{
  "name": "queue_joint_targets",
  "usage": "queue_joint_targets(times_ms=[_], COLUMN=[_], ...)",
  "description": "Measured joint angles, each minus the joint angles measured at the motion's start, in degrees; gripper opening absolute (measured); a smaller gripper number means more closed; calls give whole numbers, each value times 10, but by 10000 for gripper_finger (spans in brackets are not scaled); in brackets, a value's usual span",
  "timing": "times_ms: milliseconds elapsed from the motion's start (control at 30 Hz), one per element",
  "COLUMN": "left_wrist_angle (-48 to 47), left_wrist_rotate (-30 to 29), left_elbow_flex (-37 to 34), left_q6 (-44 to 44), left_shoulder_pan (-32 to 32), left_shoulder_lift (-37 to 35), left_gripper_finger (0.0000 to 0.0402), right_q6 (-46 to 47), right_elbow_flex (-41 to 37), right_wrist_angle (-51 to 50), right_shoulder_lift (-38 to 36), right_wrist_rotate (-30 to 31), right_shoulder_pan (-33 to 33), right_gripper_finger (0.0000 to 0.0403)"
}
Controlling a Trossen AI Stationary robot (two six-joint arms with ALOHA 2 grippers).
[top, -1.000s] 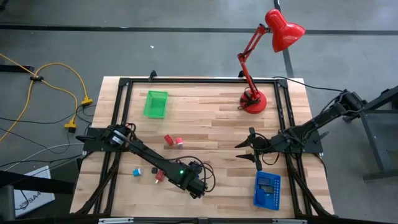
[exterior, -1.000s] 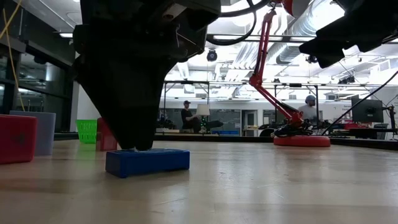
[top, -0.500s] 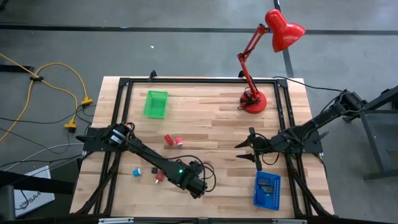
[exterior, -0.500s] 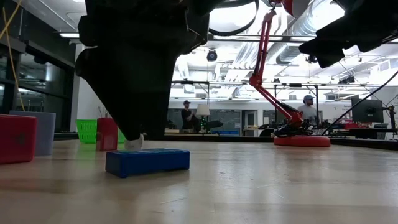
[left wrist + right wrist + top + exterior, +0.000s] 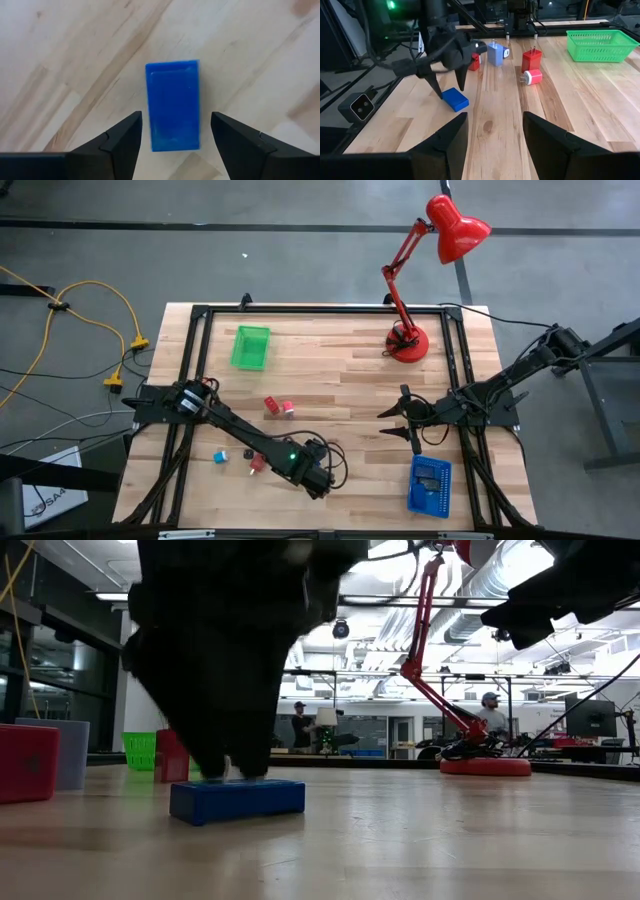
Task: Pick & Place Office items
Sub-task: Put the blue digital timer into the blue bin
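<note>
Straddling the blue block [image 5: 173, 105] with its two fingers [image 5: 122, 145] spread apart and not touching it, the left hand [image 5: 449, 84] hangs low over the wooden surface [image 5: 340, 390]; the block lies flat between them. Beyond the blue block stand a red block [image 5: 27, 762], a lilac block [image 5: 495, 53] and two red plug pieces [image 5: 531, 60]. Farther from the blue block sits the green tray [image 5: 250, 347]. The right hand [image 5: 400, 418] waits open, well apart from the block, near the blue tray [image 5: 430, 486].

Overhead, table-level and both wrist cameras share the blue block [image 5: 173, 104], the left wrist's closest.
</note>
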Motion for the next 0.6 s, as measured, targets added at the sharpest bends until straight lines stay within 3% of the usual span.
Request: queue_joint_targets(times_ms=[600], left_wrist_angle=[-7], left_wrist_rotate=[16], left_elbow_flex=[0], left_q6=[-22], left_shoulder_pan=[1], left_shoulder_lift=[9], left_gripper_finger=[229], right_q6=[0], right_elbow_flex=[0], right_wrist_angle=[0], right_shoulder_lift=[0], right_wrist_rotate=[0], right_shoulder_pan=[0], right_gripper_finger=[176])
